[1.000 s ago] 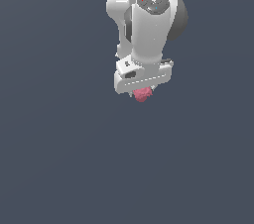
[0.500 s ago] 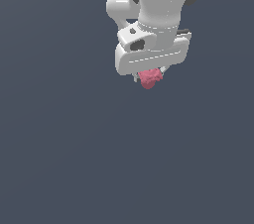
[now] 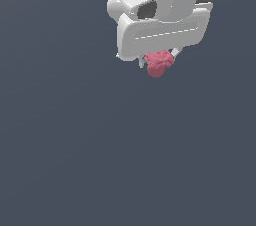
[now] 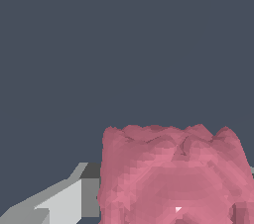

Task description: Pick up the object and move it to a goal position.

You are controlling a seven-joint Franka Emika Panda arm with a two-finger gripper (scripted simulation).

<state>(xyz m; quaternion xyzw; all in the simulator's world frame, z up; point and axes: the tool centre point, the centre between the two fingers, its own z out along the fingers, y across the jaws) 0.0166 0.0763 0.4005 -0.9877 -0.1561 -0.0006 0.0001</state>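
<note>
Exterior view shows the white gripper [image 3: 159, 63] closed around the object [image 3: 158, 63], which sits clamped between its fingers directly beneath the broad, smooth, glossy hand housing. Only short slivers of the fingers show on either side of the object, pressed against it. The object is a small pinkish-red blob with a lumpy, bumpy, berry-like surface, much narrower than the housing above. In the wrist view the object [image 4: 173, 176] looms large, beside one pale grey, flat-faced finger [image 4: 59, 203].
</note>
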